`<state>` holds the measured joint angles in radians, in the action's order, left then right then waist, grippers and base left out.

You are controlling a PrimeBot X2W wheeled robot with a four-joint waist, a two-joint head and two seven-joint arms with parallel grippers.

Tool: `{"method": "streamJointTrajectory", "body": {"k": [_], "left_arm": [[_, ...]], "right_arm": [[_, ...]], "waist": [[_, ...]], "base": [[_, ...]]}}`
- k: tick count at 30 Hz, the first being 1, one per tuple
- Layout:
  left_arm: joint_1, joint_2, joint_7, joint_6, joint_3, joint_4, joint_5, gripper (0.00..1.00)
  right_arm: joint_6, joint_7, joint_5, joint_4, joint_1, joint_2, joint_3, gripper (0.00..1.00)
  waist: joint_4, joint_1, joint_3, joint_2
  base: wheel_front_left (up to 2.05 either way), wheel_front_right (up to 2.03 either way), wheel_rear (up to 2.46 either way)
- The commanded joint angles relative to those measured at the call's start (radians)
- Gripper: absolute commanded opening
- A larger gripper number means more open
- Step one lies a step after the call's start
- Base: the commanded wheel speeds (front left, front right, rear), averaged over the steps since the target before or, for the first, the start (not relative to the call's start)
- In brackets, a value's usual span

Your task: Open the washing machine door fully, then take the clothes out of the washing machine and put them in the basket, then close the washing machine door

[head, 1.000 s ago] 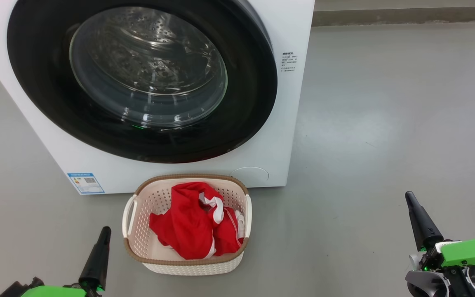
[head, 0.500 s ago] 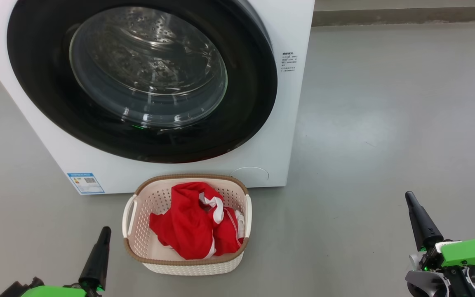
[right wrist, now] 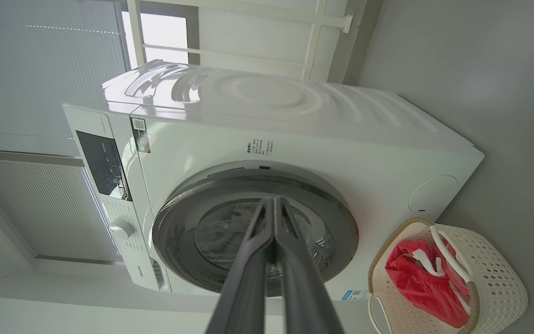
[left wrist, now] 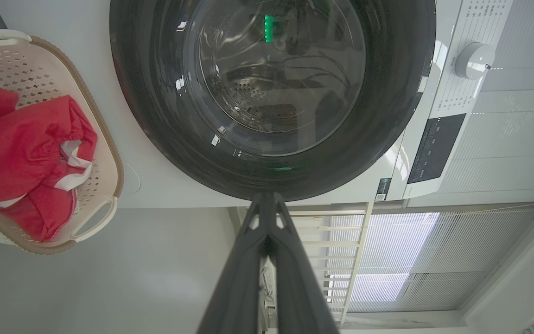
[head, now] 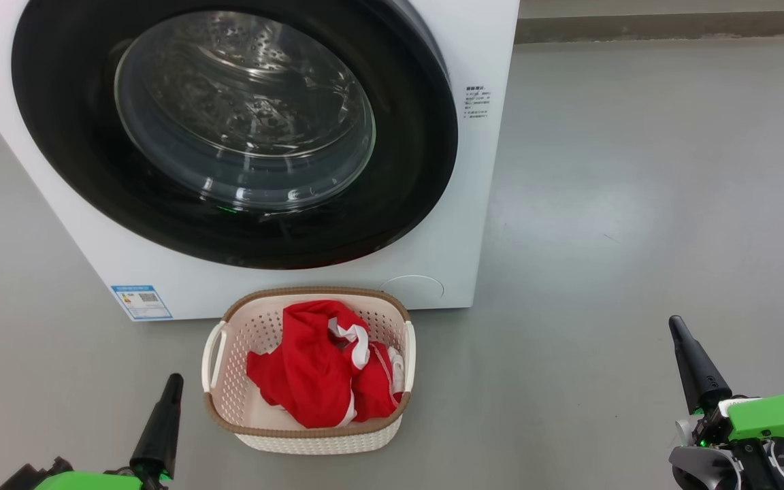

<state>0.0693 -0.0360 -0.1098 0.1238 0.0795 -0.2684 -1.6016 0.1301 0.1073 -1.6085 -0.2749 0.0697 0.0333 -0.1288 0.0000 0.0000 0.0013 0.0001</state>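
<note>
Laundry corner, probably domestic. Indicated by a white front-loading washing machine (right wrist: 341, 153) stood on a bare grey floor (head: 637, 204). A basket (head: 316, 292) of red clothes (head: 310, 374) is set just in front of it, and slatted window blinds (right wrist: 26, 69) are seen on the far side.

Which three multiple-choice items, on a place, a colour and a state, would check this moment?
1. Where do the clothes lie? A in the drum; B in the basket; C on the floor.
2. What colour is the basket's rim? A brown; B blue; C green.
3. How is the washing machine door? A shut; B half open; C fully open.
Answers: B, red fabric sits inside the basket walls; A, a brown band rings its top; A, the door lies flush against the washing machine.
</note>
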Motion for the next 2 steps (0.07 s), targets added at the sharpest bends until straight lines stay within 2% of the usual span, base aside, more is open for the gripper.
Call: {"method": "streamJointTrajectory", "body": {"k": [1, 2], "left_arm": [[0.043, -0.014, -0.004, 0.007, 0.035, 0.019, -0.006, 0.00], [0.043, -0.014, -0.004, 0.007, 0.035, 0.019, -0.006, 0.00]], "right_arm": [[0.001, 0.006, 0.000, 0.026, 0.043, 0.017, 0.014, 0.00], [0.001, 0.006, 0.000, 0.026, 0.043, 0.017, 0.014, 0.00]], "waist": [[0.000, 0.0000, 0.000, -0.0001], [0.000, 0.0000, 0.000, -0.0001]], "base": [[0.00, 0.00, 0.00], [0.00, 0.00, 0.00]]}}
